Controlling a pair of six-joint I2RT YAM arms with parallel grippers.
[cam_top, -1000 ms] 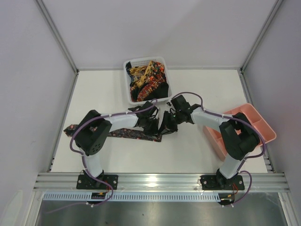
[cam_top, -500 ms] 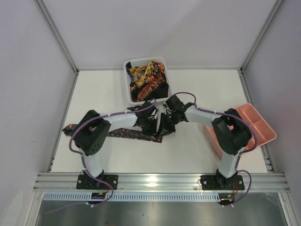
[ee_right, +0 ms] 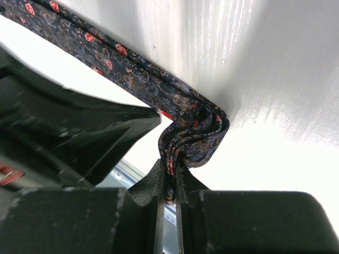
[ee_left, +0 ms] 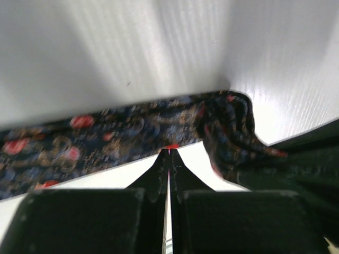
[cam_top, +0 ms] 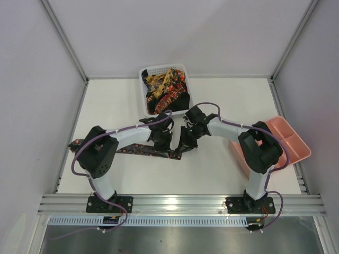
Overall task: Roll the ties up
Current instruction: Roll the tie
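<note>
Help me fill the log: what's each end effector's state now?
Left end effector: closed, tips at the tie; whether it holds it cannot be told.
Right end effector: closed on the tie's folded end.

Left arm (cam_top: pixel 130 136) and right arm (cam_top: pixel 228 128) angled inward, left fingers (ee_left: pixel 157 177) pressed together, right fingers (ee_right: pixel 150 186) pinching

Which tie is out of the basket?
The dark red-spotted tie stretched across the table, its folded end in the right gripper; the others are piled in the basket.
</note>
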